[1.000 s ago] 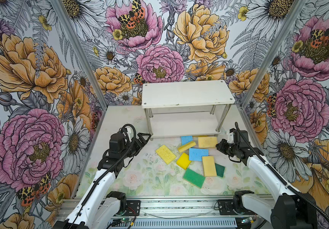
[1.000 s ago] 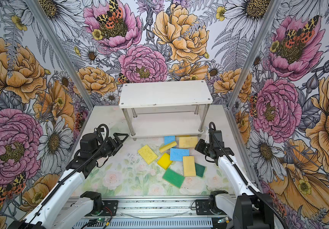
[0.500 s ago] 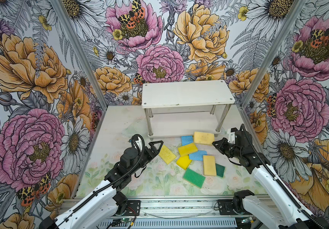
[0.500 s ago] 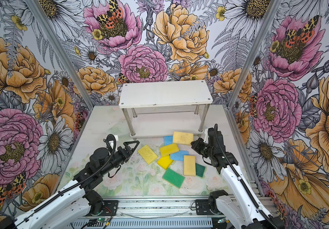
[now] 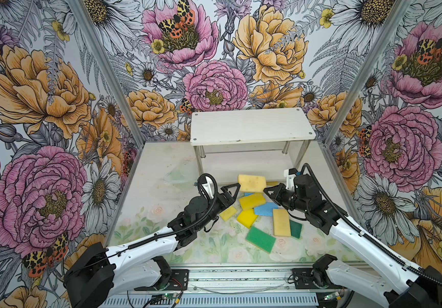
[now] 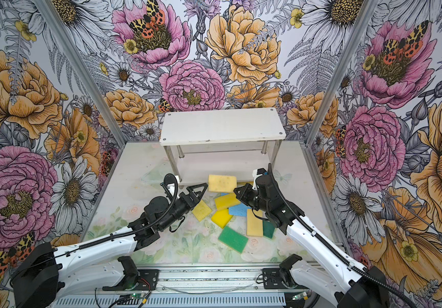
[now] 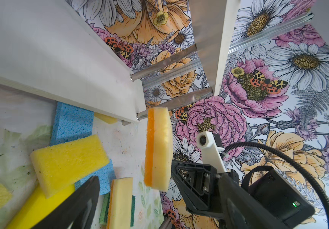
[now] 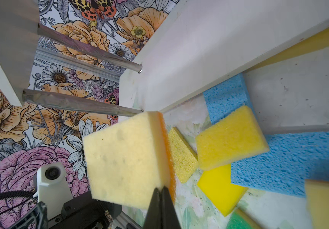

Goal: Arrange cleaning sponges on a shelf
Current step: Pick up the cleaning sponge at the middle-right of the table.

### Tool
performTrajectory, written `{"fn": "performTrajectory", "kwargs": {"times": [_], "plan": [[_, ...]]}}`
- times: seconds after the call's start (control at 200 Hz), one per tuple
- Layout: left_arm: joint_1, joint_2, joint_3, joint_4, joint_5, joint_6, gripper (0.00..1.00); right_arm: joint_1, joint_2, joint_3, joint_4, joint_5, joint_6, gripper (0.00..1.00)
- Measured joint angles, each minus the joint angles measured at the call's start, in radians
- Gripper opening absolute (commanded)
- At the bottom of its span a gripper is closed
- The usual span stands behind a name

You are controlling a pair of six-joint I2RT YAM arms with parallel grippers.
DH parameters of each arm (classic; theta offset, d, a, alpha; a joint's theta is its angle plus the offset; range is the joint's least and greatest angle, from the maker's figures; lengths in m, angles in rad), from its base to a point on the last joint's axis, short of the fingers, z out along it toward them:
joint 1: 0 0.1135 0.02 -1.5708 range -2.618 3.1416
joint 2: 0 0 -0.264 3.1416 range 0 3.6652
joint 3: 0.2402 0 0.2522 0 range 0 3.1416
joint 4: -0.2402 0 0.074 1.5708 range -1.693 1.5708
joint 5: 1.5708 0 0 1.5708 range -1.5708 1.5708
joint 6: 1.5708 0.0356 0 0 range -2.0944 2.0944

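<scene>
Right wrist view shows right pincer (image 8: 161, 191) pinching tan sponge (image 8: 124, 164); a top view shows left pincer (image 5: 234, 195) agape.

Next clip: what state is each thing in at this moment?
Shelf: upright, both boards bare.
Tan sponge: lifted, pinched at one end by the right gripper.
Right gripper: shut on the tan sponge.
Left gripper: open, empty, beside the tan sponge's free end.
Loose sponges: heaped on the table before the shelf.

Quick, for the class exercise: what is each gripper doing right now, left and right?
Left gripper: open, holding nothing.
Right gripper: closed on a pale yellow sponge, lifted off the table.
</scene>
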Motion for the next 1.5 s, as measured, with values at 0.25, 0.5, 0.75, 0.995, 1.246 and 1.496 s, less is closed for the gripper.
{"fn": "performTrajectory", "kwargs": {"times": [0.25,0.5,0.75,0.995,1.246,1.496], "plan": [[0.0,0.037,0.018,0.005,-0.001,0.004,0.73,0.036,0.006,0.008,0.013,0.011,0.011,0.0],[0.023,0.073,0.032,0.024,0.018,0.003,0.63,0.049,0.02,0.008,0.019,0.011,0.014,0.0],[0.056,0.087,0.032,0.034,0.047,-0.005,0.46,0.07,0.051,0.032,0.021,0.008,0.014,0.0],[0.092,0.099,0.032,0.05,0.093,-0.019,0.19,0.092,0.078,0.045,0.028,0.006,0.013,0.0],[0.23,0.088,0.034,-0.006,0.255,-0.017,0.07,0.082,0.105,0.057,0.037,-0.055,-0.047,0.63],[0.55,0.082,0.201,-0.366,0.678,0.115,0.05,-0.089,0.118,0.097,-0.03,-0.298,-0.251,0.82]]}}
